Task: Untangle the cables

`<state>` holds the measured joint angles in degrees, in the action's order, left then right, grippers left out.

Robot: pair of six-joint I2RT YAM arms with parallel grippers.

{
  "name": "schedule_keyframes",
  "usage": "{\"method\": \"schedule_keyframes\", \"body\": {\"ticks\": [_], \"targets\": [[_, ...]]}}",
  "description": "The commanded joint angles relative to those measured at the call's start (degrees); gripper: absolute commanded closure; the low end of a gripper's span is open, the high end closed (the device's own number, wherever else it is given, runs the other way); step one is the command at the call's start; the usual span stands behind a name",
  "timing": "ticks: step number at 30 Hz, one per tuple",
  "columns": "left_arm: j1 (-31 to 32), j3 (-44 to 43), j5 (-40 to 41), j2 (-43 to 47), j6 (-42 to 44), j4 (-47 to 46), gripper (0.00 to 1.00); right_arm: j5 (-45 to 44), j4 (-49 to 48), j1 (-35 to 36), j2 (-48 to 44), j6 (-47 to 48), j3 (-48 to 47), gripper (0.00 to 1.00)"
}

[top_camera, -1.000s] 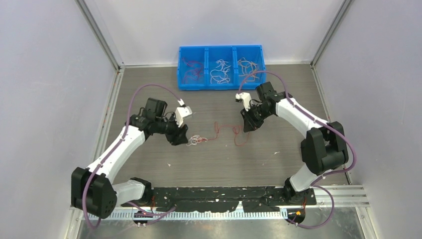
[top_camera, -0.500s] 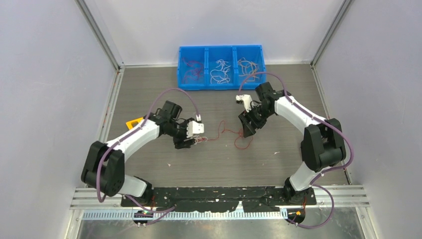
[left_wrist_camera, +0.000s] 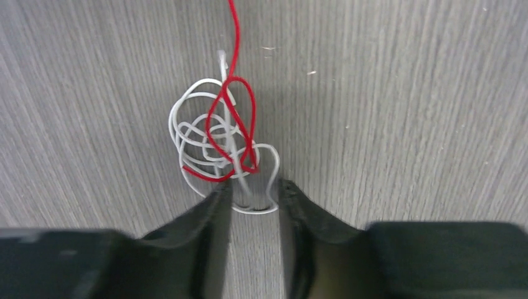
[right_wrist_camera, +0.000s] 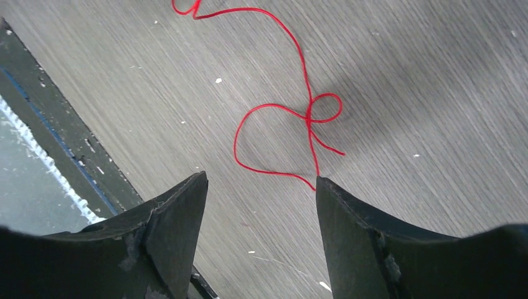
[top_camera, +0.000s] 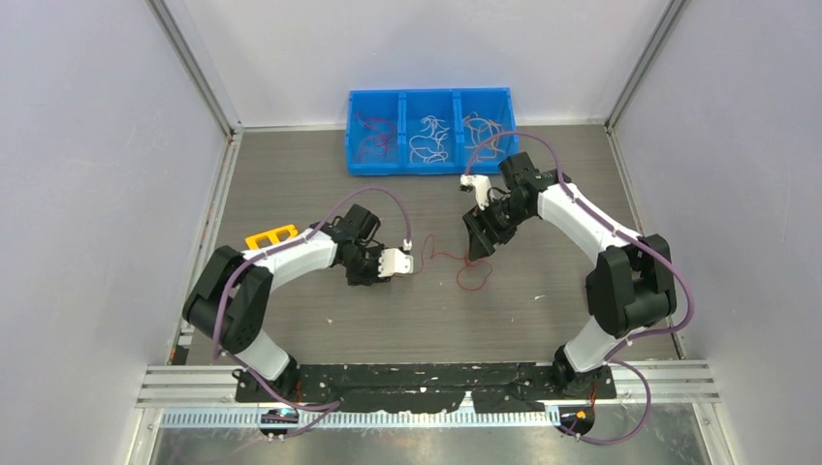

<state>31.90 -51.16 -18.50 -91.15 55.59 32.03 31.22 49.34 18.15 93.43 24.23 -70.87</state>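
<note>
Left gripper (left_wrist_camera: 254,190): narrow gap, straddling a white loop of the red-white tangle (left_wrist_camera: 219,140), which the overhead view hides | right gripper (right_wrist_camera: 261,180): wide, empty, red strand (right_wrist_camera: 308,116) at one fingertip | both mid-table

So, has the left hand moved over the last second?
Yes. The left hand has come down, toward the table: it was well above the tabletop, and now sits just over it.
</note>
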Motion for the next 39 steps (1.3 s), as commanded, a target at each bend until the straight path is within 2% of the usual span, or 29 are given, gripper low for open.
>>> {"method": "schedule_keyframes", "body": {"ticks": [1,3,5,9,12,14,18,23,28,33,38,39], "targets": [[0.5,-0.4,2.8,-0.1,-2.9,-4.2,0.74,7.0,-1.2,0.0,-3.6,-1.2,-1.6,0.30],[0.1,0.1,1.3,0.6,-3.0,-4.4,0.77,10.3,-5.2,0.6,-4.7,-2.5,0.2,0.29],[-0.2,0.5,0.2,1.3,-3.4,-4.5,0.76,12.6,-11.5,2.4,-5.4,-4.8,2.7,0.26],[-2.6,1.0,-4.3,4.5,-5.7,-4.7,0.61,13.7,-21.8,10.2,-2.3,-7.2,4.5,0.23],[-7.3,0.4,-12.9,9.0,-7.2,-2.2,0.46,13.6,-27.6,14.0,2.2,-10.1,3.1,0.22],[-10.0,1.1,-16.8,12.8,-8.4,-2.0,0.41,13.4,-31.3,15.9,4.1,-11.8,2.0,0.21],[-14.5,2.8,-21.3,20.4,-8.7,-0.2,0.38,12.9,-36.0,18.7,7.8,-13.7,-1.3,0.16],[-19.2,4.3,-21.8,27.9,-11.9,1.4,0.37,10.8,-36.2,21.9,15.3,-11.8,-5.3,0.19],[-23.0,5.5,-22.2,31.7,-17.6,0.1,0.37,10.1,-33.1,22.8,22.2,-9.4,-9.8,0.28],[-24.5,6.7,-21.1,35.0,-25.5,-3.9,0.37,8.7,-28.3,22.9,24.7,-5.5,-11.6,0.34],[-24.7,8.9,-18.5,37.6,-29.8,-6.5,0.37,4.8,-26.3,23.2,25.0,-3.0,-10.9,0.63],[-24.8,9.1,-18.1,37.8,-30.4,-6.8,0.37,4.6,-25.3,23.2,24.9,-2.5,-11.0,0.76]]}}
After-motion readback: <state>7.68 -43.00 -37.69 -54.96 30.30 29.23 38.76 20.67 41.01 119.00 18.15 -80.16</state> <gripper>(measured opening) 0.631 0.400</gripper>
